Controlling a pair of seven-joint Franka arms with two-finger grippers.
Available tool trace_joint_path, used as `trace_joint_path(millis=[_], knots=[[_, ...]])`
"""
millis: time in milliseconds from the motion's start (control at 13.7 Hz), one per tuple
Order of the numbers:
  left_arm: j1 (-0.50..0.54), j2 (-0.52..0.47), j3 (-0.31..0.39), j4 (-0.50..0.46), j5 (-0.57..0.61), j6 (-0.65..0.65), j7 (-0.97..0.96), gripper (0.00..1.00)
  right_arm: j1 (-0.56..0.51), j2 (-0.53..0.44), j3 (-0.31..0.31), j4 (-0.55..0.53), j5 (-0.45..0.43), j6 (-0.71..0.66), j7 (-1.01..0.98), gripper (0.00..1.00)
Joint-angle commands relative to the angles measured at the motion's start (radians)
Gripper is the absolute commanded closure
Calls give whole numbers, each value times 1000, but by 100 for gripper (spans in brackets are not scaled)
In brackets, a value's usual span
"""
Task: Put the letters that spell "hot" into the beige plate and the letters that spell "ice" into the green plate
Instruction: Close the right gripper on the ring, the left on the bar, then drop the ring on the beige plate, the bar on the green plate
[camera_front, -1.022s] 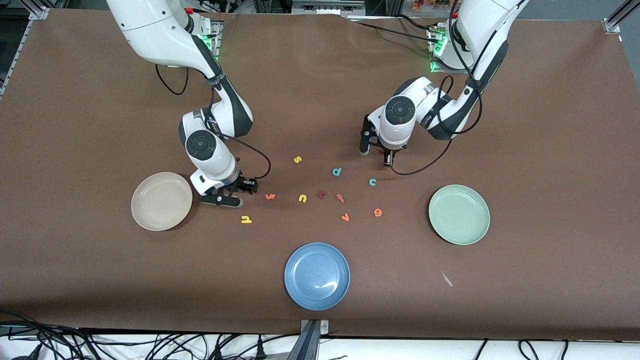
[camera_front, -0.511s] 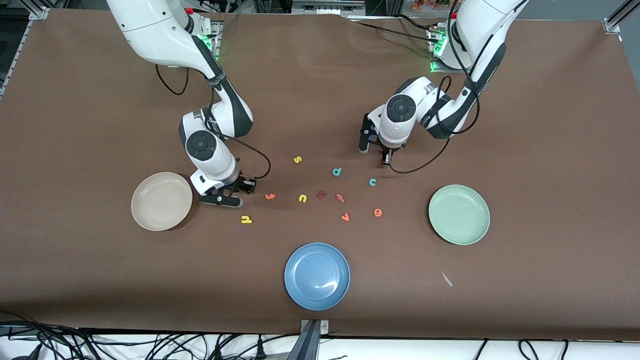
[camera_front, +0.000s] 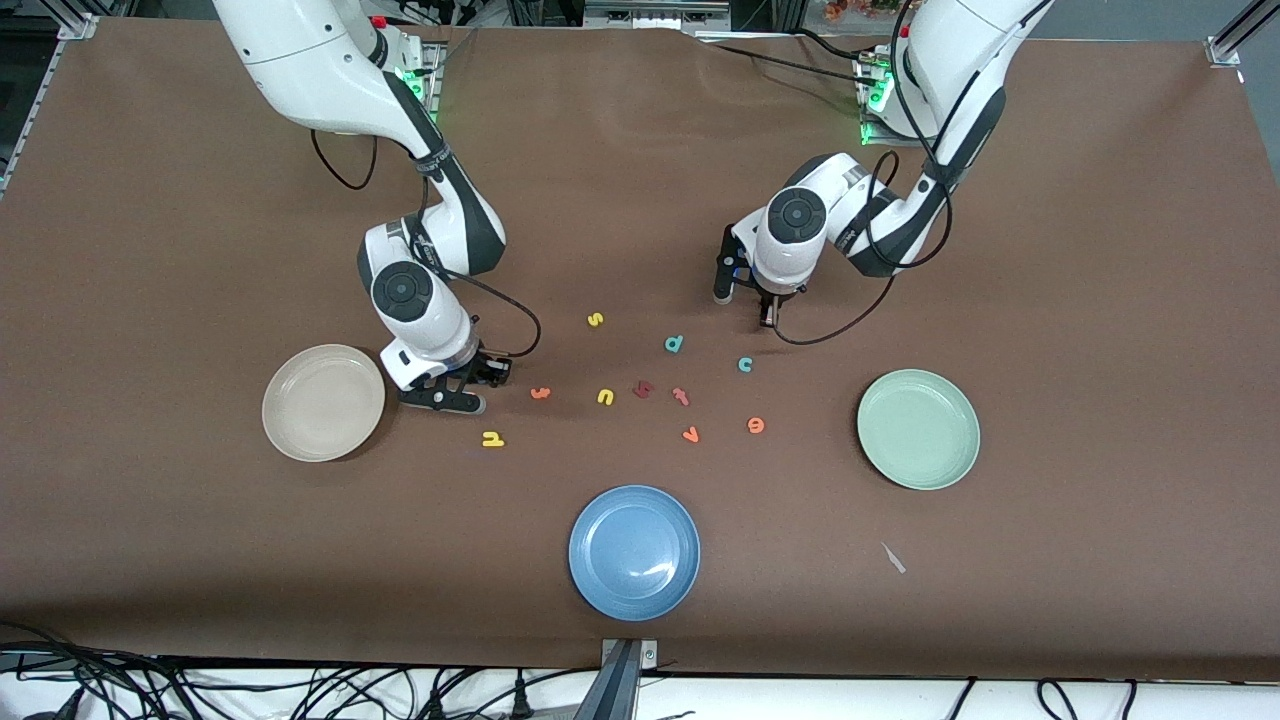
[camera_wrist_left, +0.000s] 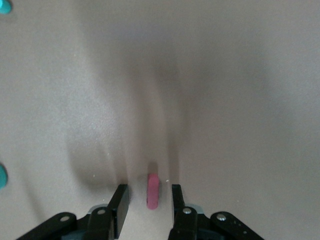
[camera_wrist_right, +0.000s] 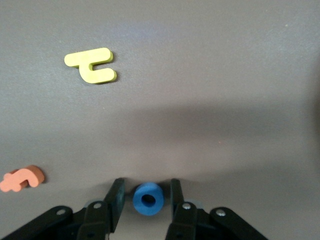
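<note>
Right gripper (camera_wrist_right: 146, 186) is down at the table just beside the beige plate (camera_front: 323, 402). Its jaws are spread, with the blue o (camera_wrist_right: 148, 199) between them and only thin gaps seen on each side. No pinch is confirmed.

Left gripper (camera_wrist_left: 149, 189) is down at the table, farther from the front camera than the teal c (camera_front: 745, 364). Its jaws are spread, with the dark red i (camera_wrist_left: 153, 191) between them and clear gaps on both sides. Nothing is gripped.

Not yet handled, all flat on the table between the plates: yellow h (camera_front: 492, 438), orange t (camera_front: 540, 393), orange e (camera_front: 756, 425), and the c. Beige plate and green plate (camera_front: 918, 428) are both seen without letters.

Risks:
- The i looks thin and on edge. It could be tipped or squeezed out sideways if the jaws meet it off-centre.
- The o is soft foam. It could be deformed and popped out, or dragged across the mat, if the fingertips scrape.
- A wrong pick is likely among lookalikes. The pinkish-red t (camera_front: 681, 396), yellow u (camera_front: 605, 397), teal d (camera_front: 674, 344) and orange v (camera_front: 690, 434) lie close to the targets.
- A drop into the blue plate (camera_front: 634, 551) must be ruled out.

Writing: no brand or label can be read. Only the foam letter shapes themselves can be read.
</note>
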Motion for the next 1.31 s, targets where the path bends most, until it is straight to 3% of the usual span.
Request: trace_joint_path(millis=[0, 73, 146, 219, 292, 803, 1095, 1241], knots=[[-3, -3, 0, -8, 31, 13, -7, 65, -4, 4, 1, -5, 11, 7, -21, 58], [-1, 3, 0, -8, 31, 13, -7, 65, -4, 4, 1, -5, 11, 7, -19, 61], [5, 6, 0, -8, 31, 13, -7, 72, -4, 4, 1, -5, 11, 7, -19, 63], [9, 6, 0, -8, 31, 13, -7, 92, -4, 4, 1, -5, 11, 7, -19, 65], [8, 6, 0, -6, 31, 13, -7, 100, -4, 4, 1, -5, 11, 7, -19, 65], [14, -52, -1, 6, 31, -39, 10, 100, -1, 7, 2, -11, 11, 8, -16, 73], [43, -116, -1, 69, 17, -207, 10, 100, 1, 1, 2, 4, 11, -4, -22, 79], [72, -116, -1, 136, 17, -316, 11, 100, -1, -5, 1, 85, 10, -140, -27, 80]])
